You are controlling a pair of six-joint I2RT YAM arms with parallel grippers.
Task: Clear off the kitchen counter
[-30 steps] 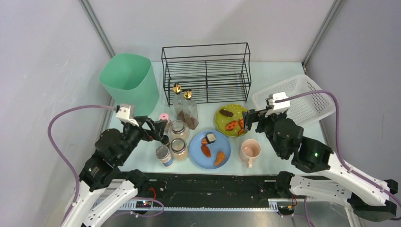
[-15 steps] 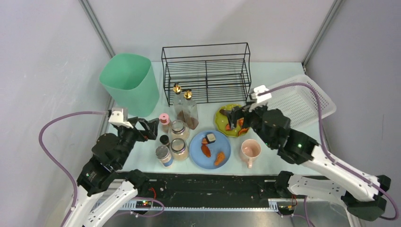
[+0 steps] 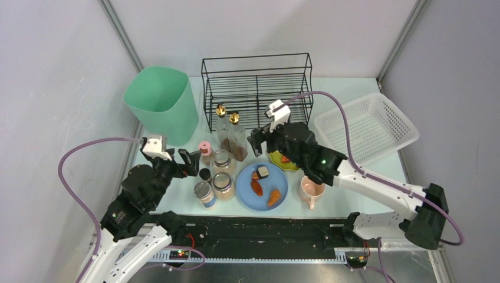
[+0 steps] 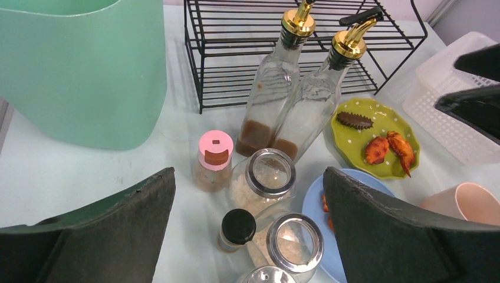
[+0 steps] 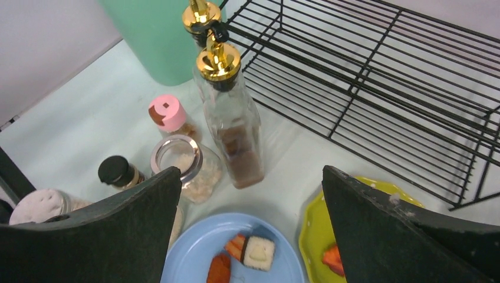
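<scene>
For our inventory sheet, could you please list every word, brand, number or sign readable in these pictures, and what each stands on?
No text can be read in any view.
On the jar with a blue band, any print is too small to tell.
On the pink-capped shaker, no label shows.

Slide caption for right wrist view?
Open right gripper over gold-capped bottles, spice jars and blue plate, beside the wire rack.
</scene>
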